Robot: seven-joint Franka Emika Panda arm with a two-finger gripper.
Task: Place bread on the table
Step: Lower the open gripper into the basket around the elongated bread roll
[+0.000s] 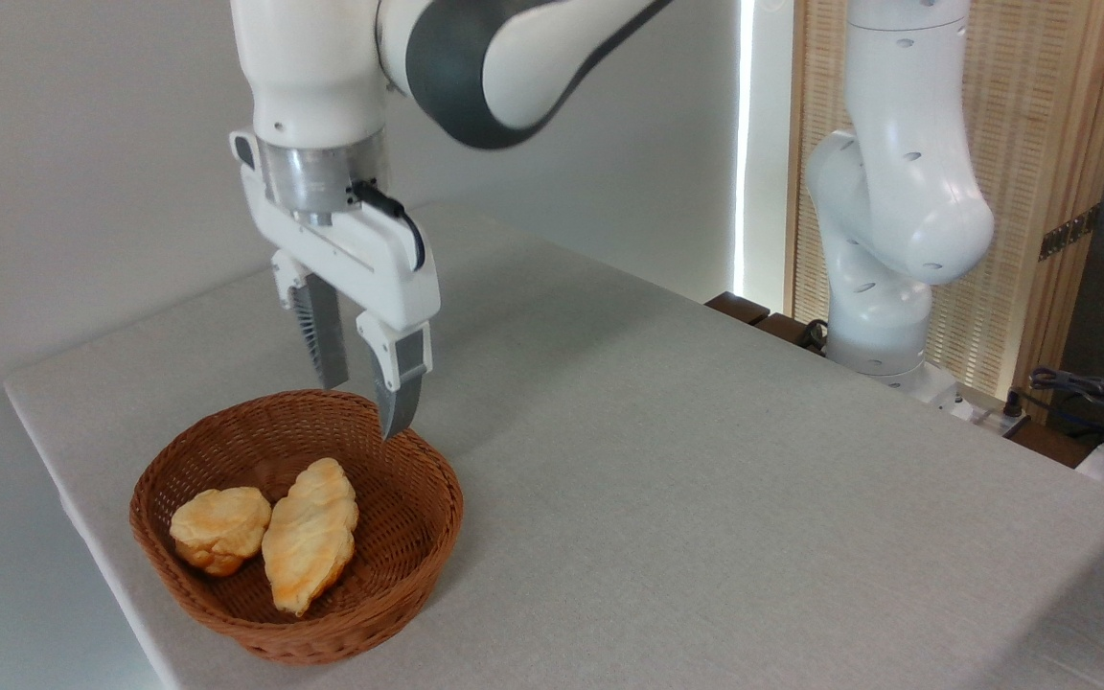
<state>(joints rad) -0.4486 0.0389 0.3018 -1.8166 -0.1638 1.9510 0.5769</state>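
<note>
**Bread in basket, gripper open above the rim**

Basket (296,537) — brown woven wicker, round, sitting near the left front corner of the grey tabletop (705,460). Two items inside. The bread (310,533), long, leaf-shaped and golden-yellow with a ridged flaky top, lies across the middle of the bowl, its far tip pointing toward the back wall of the basket. A smaller round bun (219,528) lies just to its left, touching or nearly touching its side. Both rest on the basket floor.

Gripper (360,407) hangs fingers-down over the back part of the basket. Jaws are parted with a clear gap between them, and nothing is held. The left finger ends just above the far rim; the right fingertip dips lower, overlapping the inner back wall in this view — whether it touches the wicker cannot be told. The bread lies clear of both fingers, toward the front.

White arm reaches in from the top of the frame, its base at the right edge of the tabletop.
</note>
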